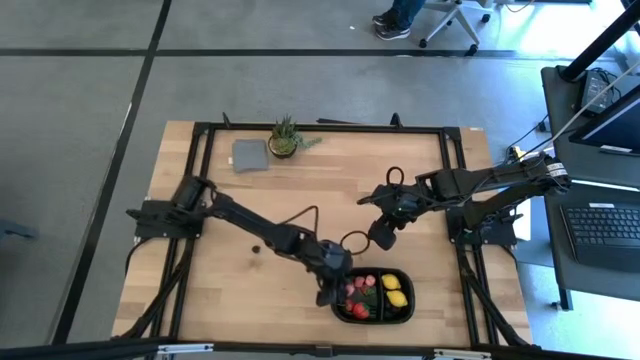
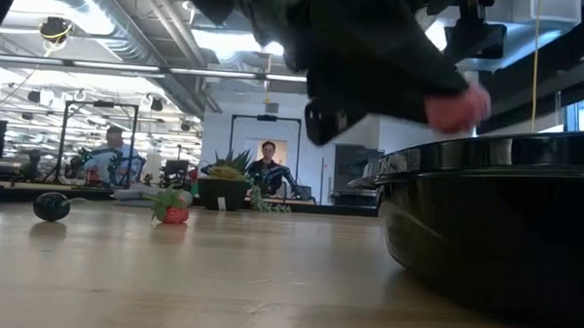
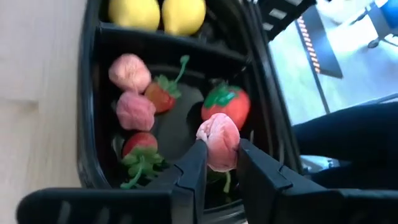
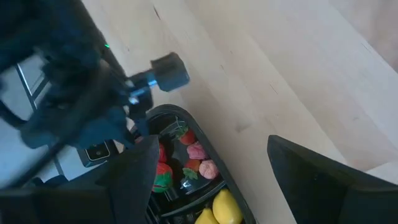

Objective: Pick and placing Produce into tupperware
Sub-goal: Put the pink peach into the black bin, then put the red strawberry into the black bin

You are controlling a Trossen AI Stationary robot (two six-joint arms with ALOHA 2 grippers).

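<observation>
The black tupperware tray (image 1: 402, 312) sits near the table's front edge. It holds two yellow lemons (image 3: 157, 12), red strawberries (image 3: 227, 106) and pink bits (image 3: 134, 111). My left gripper (image 3: 221, 157) hovers over the tray's left end (image 1: 328, 290), shut on a pink fruit piece (image 3: 219, 138). My right gripper (image 4: 214, 163) hangs open and holds nothing, just beyond the tray's far side (image 1: 385, 236). A dark cherry (image 2: 49, 206) and a strawberry (image 2: 174, 210) lie on the bare wood farther left. My left gripper pinches the pink fruit piece by its lower sides (image 3: 216, 160) between its two fingertips, and the rounded top juts out past them. The fingers slant down from the table's left. The piece hangs clear above the tray's compartment of strawberries, also seen over the rim (image 2: 458, 106).
A small green potted plant (image 1: 285, 138) and a flat grey cloth (image 1: 249, 154) rest near the far edge. A black frame (image 1: 320, 128) runs round the tabletop. Bare wood spreads across the middle and left. People sit in the room behind (image 2: 112, 148).
</observation>
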